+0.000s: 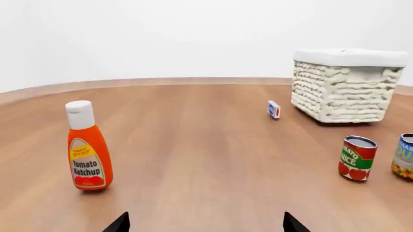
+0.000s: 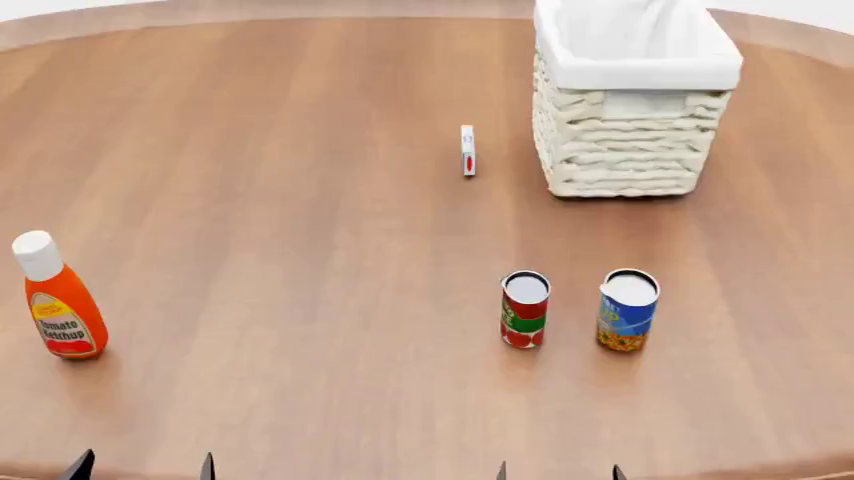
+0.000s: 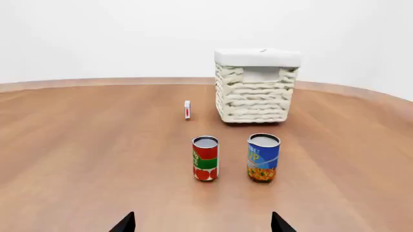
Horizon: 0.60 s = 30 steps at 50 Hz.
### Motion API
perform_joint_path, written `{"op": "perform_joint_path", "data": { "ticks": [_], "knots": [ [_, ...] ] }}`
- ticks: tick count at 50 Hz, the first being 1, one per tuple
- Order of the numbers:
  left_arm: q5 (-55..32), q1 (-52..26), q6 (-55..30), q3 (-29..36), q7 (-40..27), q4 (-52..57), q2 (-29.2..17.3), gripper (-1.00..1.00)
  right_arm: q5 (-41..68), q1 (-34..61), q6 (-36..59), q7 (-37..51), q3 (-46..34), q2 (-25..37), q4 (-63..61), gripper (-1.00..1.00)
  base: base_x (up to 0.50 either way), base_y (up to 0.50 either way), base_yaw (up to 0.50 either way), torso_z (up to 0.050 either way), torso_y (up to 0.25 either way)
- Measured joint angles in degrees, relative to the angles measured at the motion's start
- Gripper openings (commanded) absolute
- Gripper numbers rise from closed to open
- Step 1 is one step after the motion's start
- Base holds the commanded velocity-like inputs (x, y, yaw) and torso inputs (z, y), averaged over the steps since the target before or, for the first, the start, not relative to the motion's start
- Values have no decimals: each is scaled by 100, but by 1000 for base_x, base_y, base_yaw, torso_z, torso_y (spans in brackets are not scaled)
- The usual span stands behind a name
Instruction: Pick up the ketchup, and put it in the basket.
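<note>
The ketchup (image 2: 59,303) is an orange-red squeeze bottle with a white cap, upright at the table's near left; it also shows in the left wrist view (image 1: 88,147). The basket (image 2: 630,100), cream wicker with a white liner, stands at the far right and shows in both wrist views (image 1: 343,86) (image 3: 256,87). My left gripper (image 2: 142,467) is open and empty at the near edge, right of the bottle and short of it; its tips (image 1: 205,223) are wide apart. My right gripper (image 2: 558,471) is open and empty, near the front edge, short of the cans (image 3: 201,223).
A red-and-green can (image 2: 525,309) and a blue can (image 2: 626,309) stand side by side in front of the basket. A small white stick with a red dot (image 2: 467,150) stands left of the basket. The round wooden table (image 2: 294,200) curves away at the far edge.
</note>
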State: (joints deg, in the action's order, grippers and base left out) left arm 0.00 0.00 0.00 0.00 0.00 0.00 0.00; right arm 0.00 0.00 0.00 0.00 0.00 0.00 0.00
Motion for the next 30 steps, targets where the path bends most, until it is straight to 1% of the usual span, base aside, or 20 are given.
{"op": "perform_joint_path", "data": {
  "ticks": [18,30],
  "knots": [
    [-161,37,-51,245,-232,109,-219,100,128,-16,302,407,-245,206,-133,100,0,0,0,0,0],
    [-196,94,89,402,-381,148,-370,100,132,-69,459,642,-406,345,-381,100,0,0,0,0,0]
  ]
}}
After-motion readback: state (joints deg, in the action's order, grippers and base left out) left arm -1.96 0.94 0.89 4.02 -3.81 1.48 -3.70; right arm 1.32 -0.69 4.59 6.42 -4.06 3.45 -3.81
